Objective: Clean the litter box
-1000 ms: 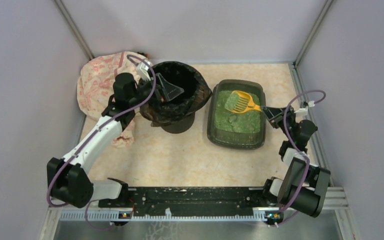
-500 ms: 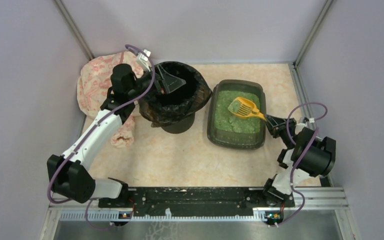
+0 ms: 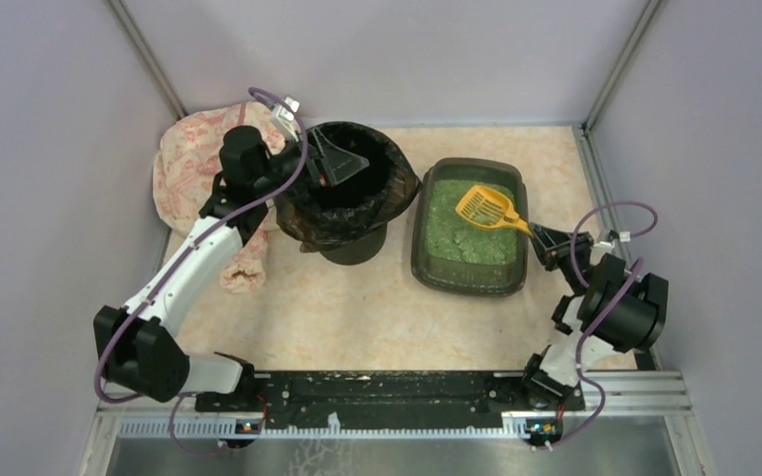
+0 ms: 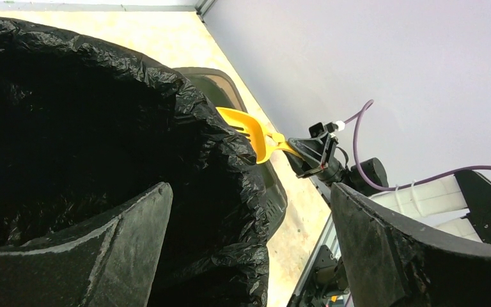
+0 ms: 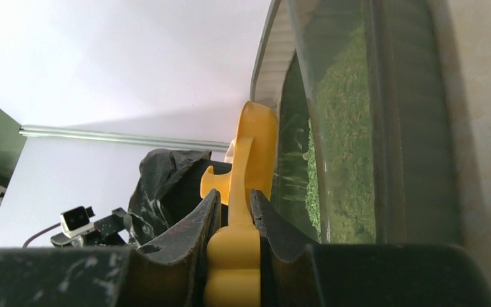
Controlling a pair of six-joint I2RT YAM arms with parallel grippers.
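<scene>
The litter box (image 3: 420, 243) is a dark grey-green tray of green granules, right of centre on the floor. A yellow slotted scoop (image 3: 486, 207) hangs over its right half, head tilted up. My right gripper (image 3: 541, 239) is shut on the scoop's handle at the tray's right rim. In the right wrist view the jaws pinch the handle (image 5: 235, 211), with the tray wall (image 5: 396, 128) to the right. My left gripper (image 3: 337, 165) stands open over the far left rim of the black-bagged bin (image 3: 352, 193). Its fingers (image 4: 102, 249) hold nothing.
A pink patterned cloth (image 3: 193, 164) lies bunched at the far left, beside the bin and under the left arm. Grey walls close in the floor on three sides. A metal rail (image 3: 387, 387) with both arm bases runs along the near edge.
The right arm has drawn back and turned its wrist, lowering the scoop's handle and shifting it a little right. The left gripper rose slightly at the bin's rim.
</scene>
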